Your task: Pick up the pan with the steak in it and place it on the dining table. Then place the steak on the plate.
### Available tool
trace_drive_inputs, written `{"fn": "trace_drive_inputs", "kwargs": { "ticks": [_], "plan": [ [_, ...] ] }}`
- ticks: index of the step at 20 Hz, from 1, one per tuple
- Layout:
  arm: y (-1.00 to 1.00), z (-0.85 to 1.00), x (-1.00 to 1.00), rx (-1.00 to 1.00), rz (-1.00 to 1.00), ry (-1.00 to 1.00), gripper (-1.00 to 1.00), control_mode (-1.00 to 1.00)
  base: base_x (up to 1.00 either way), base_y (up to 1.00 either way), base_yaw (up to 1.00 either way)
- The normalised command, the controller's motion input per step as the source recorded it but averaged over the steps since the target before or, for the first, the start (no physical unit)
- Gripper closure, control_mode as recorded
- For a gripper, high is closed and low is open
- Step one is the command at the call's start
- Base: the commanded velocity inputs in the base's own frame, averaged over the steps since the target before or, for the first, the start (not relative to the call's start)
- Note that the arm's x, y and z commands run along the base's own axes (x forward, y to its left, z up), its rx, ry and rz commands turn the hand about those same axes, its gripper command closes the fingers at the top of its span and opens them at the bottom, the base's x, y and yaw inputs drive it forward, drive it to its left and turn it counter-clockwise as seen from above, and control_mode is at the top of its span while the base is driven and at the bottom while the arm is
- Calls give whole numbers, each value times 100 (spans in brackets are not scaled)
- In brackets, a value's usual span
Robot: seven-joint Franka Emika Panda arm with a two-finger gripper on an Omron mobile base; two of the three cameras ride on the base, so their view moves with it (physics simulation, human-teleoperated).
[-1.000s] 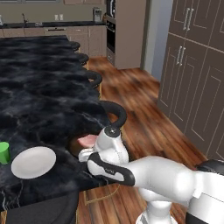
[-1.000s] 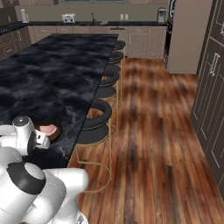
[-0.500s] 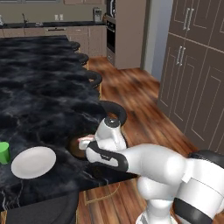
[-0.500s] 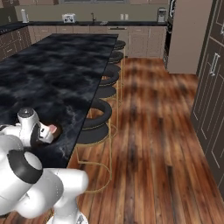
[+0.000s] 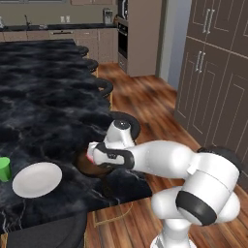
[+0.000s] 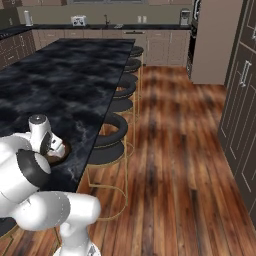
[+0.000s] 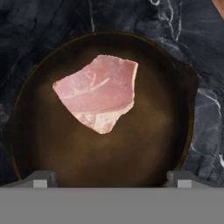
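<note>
The pan [image 7: 103, 109] is already resting on the dining table [image 5: 43, 97], the steak [image 7: 97, 92] lying inside; the gripper [image 7: 109, 177] is being held above, fingers apart. The plate [image 5: 37, 178] is waiting nearby.

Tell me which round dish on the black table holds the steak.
The dark pan under the arm holds the steak; the white plate beside it is bare.

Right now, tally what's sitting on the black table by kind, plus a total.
Pan: 1
Steak, lying in the pan: 1
Plate: 1
Green cup: 1
Total: 4
</note>
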Motion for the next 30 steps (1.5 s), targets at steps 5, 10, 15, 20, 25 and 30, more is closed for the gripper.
{"fn": "trace_drive_inputs", "kwargs": {
  "ticks": [5, 10, 15, 20, 25, 30],
  "plan": [
    [0, 0, 3, 2, 0, 0, -100, -100, 0, 0, 0],
    [0, -7, 0, 0, 0, 0, -100, -100, 0, 0, 0],
    [1, -18, 1, 0, 0, 0, -100, -100, 0, 0, 0],
    [0, -16, 8, 0, 0, 0, -100, -100, 0, 0, 0],
    [1, -2, 25, 0, -2, 0, -100, -100, 0, 0, 0],
    [1, 0, 21, 0, -3, 0, -100, -100, 0, 0, 0]
  ]
}}
